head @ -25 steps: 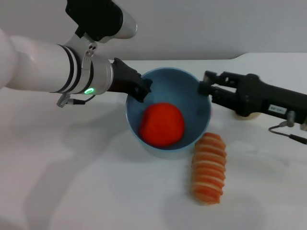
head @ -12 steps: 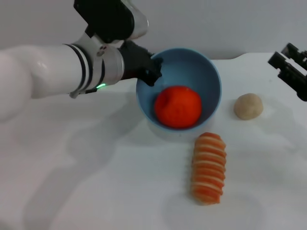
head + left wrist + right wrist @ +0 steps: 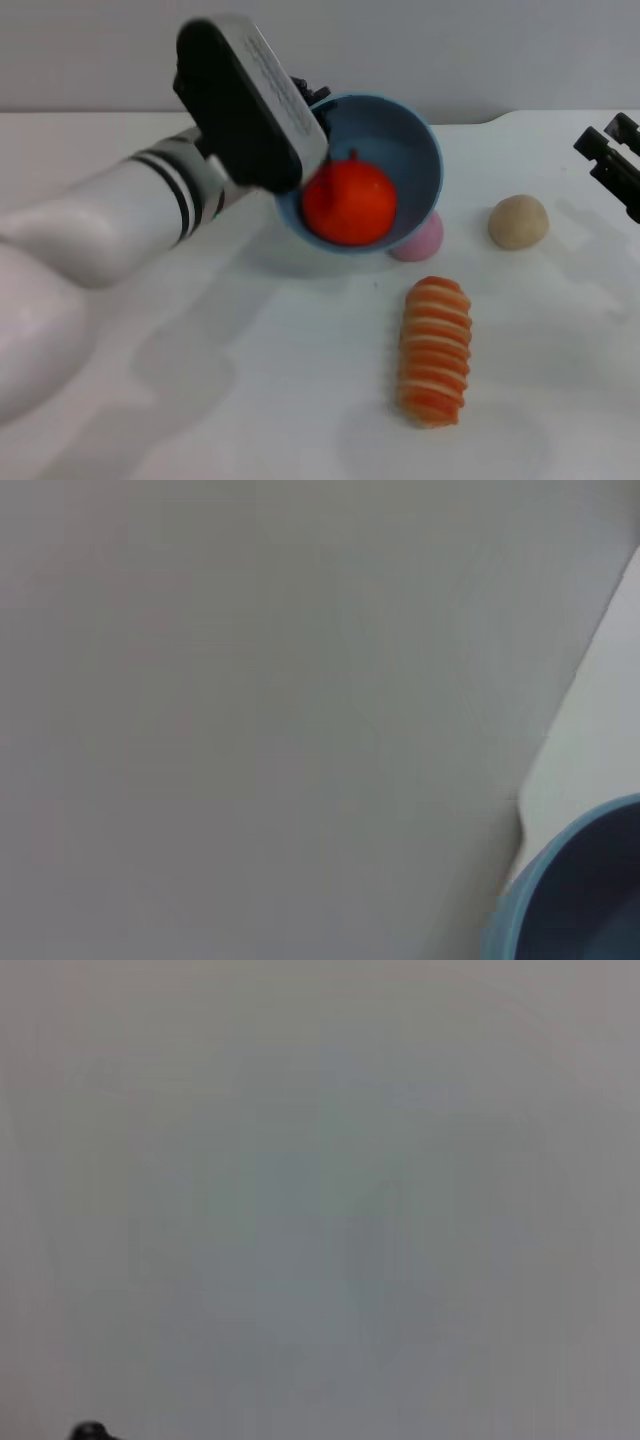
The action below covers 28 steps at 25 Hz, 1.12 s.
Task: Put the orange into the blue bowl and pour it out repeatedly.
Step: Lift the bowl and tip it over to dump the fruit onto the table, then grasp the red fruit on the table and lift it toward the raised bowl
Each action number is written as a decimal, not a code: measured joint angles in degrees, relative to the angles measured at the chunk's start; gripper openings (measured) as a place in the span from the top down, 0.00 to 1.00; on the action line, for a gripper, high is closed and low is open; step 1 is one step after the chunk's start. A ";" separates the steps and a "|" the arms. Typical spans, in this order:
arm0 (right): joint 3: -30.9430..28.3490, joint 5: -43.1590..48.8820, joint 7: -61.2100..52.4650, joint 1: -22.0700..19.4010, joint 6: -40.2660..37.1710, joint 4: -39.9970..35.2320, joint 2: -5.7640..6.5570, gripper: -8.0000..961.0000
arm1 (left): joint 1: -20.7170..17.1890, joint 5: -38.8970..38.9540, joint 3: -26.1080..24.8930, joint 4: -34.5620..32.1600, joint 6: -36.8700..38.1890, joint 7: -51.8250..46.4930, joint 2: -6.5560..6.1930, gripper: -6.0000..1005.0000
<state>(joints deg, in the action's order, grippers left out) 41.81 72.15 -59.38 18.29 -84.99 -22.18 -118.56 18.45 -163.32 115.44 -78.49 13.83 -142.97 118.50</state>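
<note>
The left arm [image 3: 110,215] reaches in from the left, its white forearm rising to a black wrist block rolled over on its side. The left gripper [image 3: 312,100] is mostly hidden behind that block, at the far rim of the blue bowl [image 3: 415,150], which it holds tilted. The right gripper [image 3: 612,160] sits at the right edge, idle.

Left gripper [image 3: 312,100]: largely concealed behind the wrist housing in the head view; only dark finger parts show at the rim of the blue bowl [image 3: 405,130], so finger state is undetermined. Pink ball [image 3: 420,240]: mostly hidden behind and under the bowl. Orange [image 3: 349,203]: in view inside the bowl, only its upper-left edge meeting the wrist housing. Right gripper [image 3: 612,155]: cut off by the frame edge. Left wrist view: only a blurred arc of the bowl shows at the corner.
</note>
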 joint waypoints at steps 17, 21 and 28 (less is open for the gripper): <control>0.03 0.00 0.26 0.82 2.26 0.03 0.03 0.41 | -11.80 -2.00 13.45 6.01 -37.96 35.77 0.10 1.00; 0.02 -0.17 0.28 0.81 2.47 0.03 0.00 0.41 | -12.68 -1.85 14.28 7.13 -41.84 38.57 0.06 0.99; 0.54 0.18 0.22 1.09 3.06 0.04 0.00 0.41 | -12.02 6.21 14.27 6.86 -40.93 38.76 0.14 0.99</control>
<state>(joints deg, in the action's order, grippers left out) 42.35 72.32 -59.15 19.38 -81.93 -22.14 -118.56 6.43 -157.11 129.71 -71.63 -27.09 -104.21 118.64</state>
